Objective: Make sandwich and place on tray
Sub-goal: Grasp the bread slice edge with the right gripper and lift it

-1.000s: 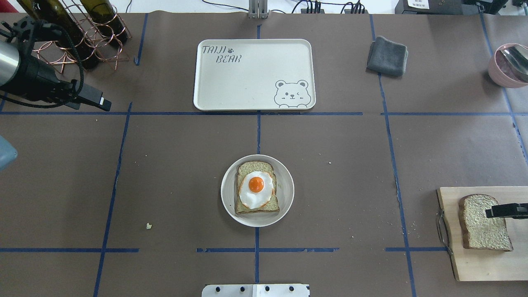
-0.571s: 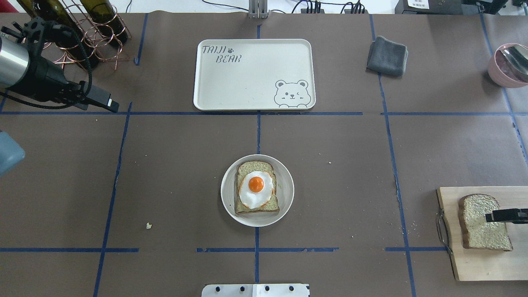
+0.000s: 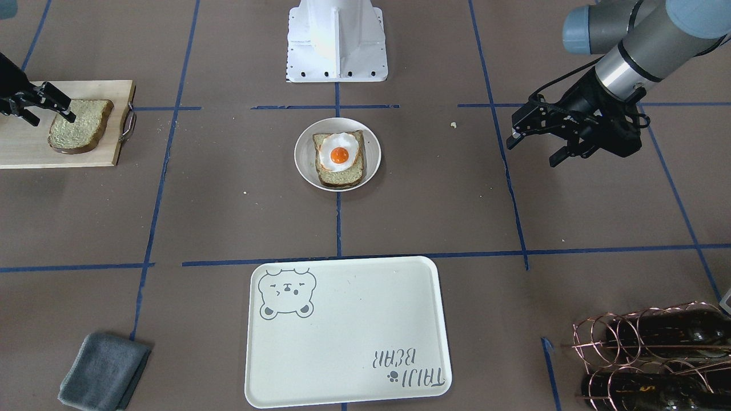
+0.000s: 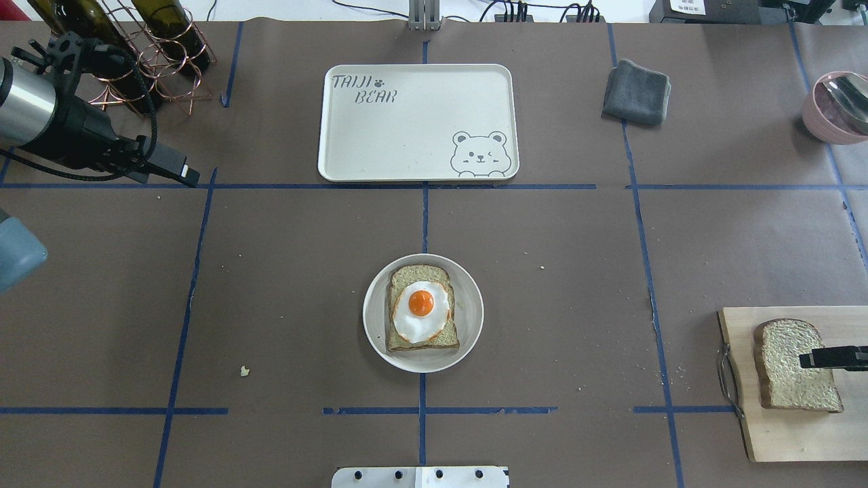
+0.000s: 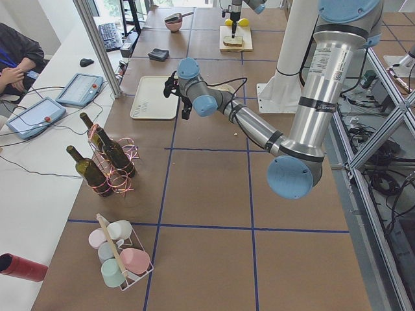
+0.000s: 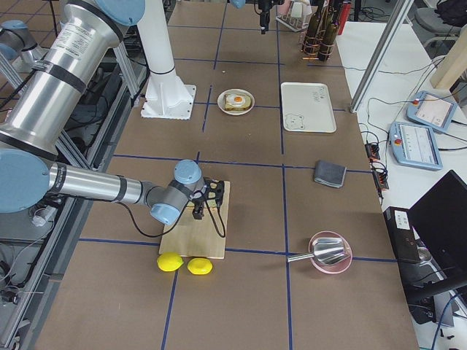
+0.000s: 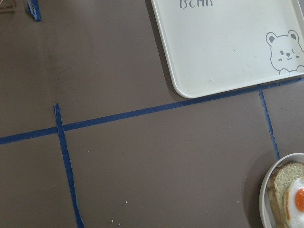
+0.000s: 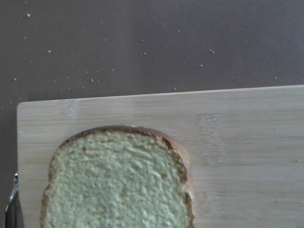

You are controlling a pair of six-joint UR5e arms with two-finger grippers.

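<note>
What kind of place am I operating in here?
Probably a robotics lab cell, not a kitchen: blue tape lines grid the paper-covered table, teach pendants lie on a side bench, and aluminium framing stands beside it.

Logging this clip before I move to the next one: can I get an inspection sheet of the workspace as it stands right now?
Surface: brown paper table with a blue tape grid; one pale crumb.
Job's things: bread slice with fried egg on round dish; second slice on wooden board; tray bare.
Clutter: grey cloth, pink bowl, bottle rack, two lemons, cup rack.
Tools: left tool open over bare table; right tool open over second slice.
Cables: black cable loops at left wrist.
Surroundings: operator desk with touch panels; a person seated there.
</note>
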